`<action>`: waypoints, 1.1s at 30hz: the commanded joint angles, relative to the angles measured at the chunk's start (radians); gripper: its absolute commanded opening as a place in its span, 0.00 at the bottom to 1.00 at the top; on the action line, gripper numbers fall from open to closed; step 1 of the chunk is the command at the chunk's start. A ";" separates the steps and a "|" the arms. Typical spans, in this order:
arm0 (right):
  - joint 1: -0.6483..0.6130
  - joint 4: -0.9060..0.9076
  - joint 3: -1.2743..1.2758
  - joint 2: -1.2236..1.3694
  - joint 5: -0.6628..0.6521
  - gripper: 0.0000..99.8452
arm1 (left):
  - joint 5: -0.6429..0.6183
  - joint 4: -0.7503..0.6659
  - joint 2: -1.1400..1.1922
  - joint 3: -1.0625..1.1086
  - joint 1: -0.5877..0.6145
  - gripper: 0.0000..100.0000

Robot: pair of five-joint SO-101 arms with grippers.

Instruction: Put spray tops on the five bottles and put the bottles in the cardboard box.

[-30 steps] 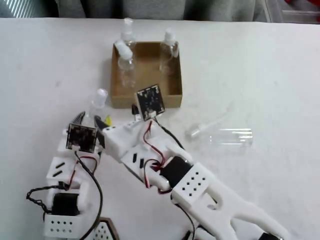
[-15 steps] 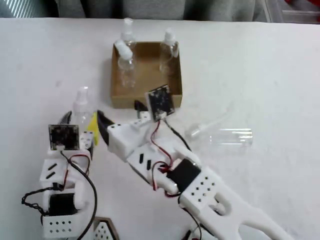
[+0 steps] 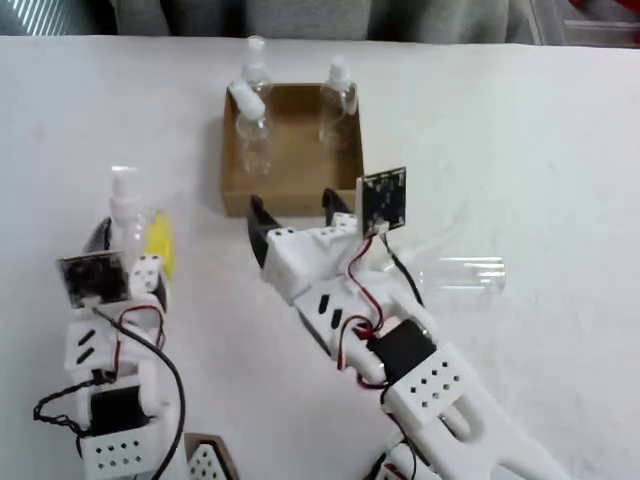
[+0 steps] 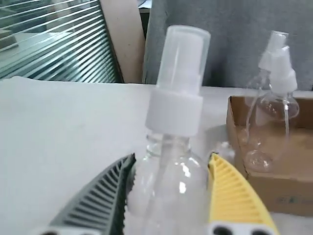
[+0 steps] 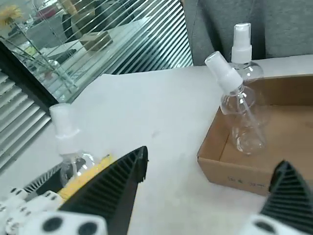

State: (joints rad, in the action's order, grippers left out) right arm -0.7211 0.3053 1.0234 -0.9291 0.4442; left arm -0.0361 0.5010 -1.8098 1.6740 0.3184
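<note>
A clear bottle (image 3: 128, 212) wearing a white spray top (image 4: 178, 73) stands upright at the left of the table, and my left gripper (image 3: 130, 228) is shut on its body (image 4: 168, 188) between the grey and yellow fingers (image 4: 234, 200). My right gripper (image 3: 292, 212) is open and holds nothing, its black fingers (image 5: 112, 191) just in front of the cardboard box (image 3: 292, 195). Two capped bottles (image 3: 338, 100) stand in the box, one of them leaning (image 5: 237, 115). A third capped bottle (image 3: 256, 62) is at the box's back left corner. An uncapped bottle (image 3: 462, 272) lies on its side to the right, with a loose spray top (image 3: 408, 256) beside it.
The right arm's white body (image 3: 420, 370) crosses the table from the lower right towards the box. The left arm's base (image 3: 110, 420) sits at the lower left. Open white tabletop (image 3: 540, 150) lies to the right of the box and at the far left.
My left gripper has carried the capped bottle to the left, away from the box. My right gripper has drawn away from that bottle and swung right, to the box's front edge.
</note>
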 commanded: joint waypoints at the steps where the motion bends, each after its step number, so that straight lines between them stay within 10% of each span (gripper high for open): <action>1: 0.013 -0.007 -0.008 -0.022 -0.003 0.36 | -0.123 -0.023 -0.019 -0.091 0.119 0.05; 22: 0.038 -0.008 0.049 -0.022 -0.005 0.36 | -0.414 0.015 -0.019 -0.242 0.437 0.05; 33: 0.194 0.041 0.057 -0.033 -0.005 0.36 | -0.338 -0.101 -0.019 -0.259 0.189 0.05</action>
State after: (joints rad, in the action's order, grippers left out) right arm -0.6076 0.3145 1.0863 -0.9291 0.4442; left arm -0.4166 0.4810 -1.8128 1.4699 0.6007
